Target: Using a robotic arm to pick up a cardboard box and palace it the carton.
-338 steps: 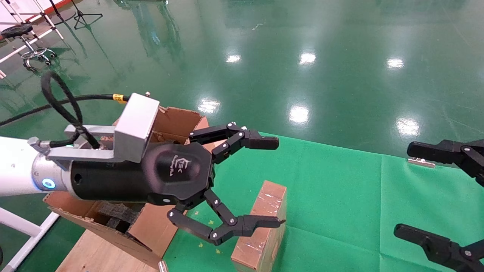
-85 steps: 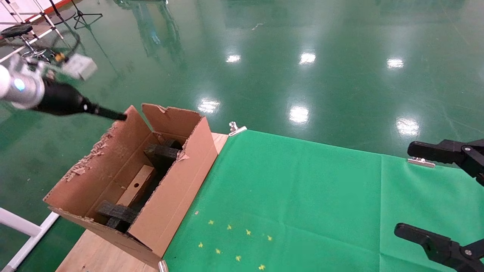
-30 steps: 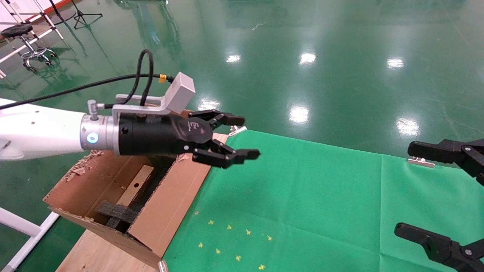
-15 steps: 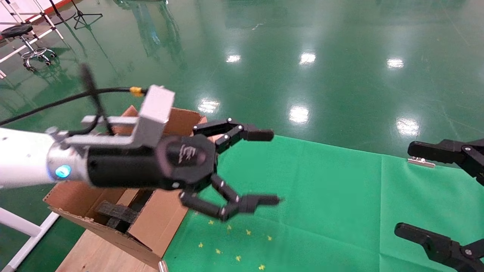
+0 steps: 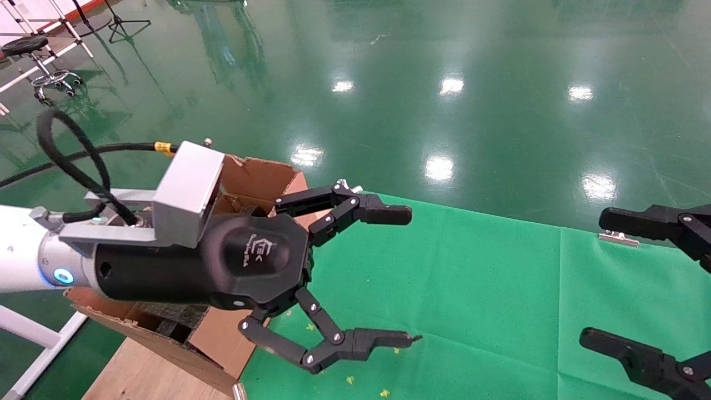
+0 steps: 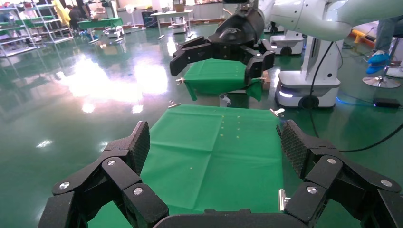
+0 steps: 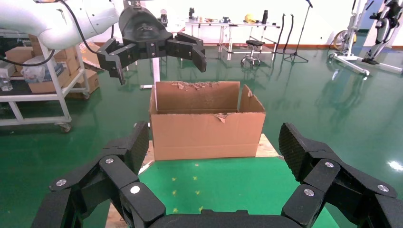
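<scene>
Cardboard box is nowhere to be seen on your green worktop; it probably lies inside the carton, hidden behind the arm. Within the last second your left gripper has swung back from over the carton to above the cloth, and its fingers have spread from fairly narrow to wide, holding nothing. Your right gripper waits parked at the worktop's right edge, fingers wide. Placing looks finished.
</scene>
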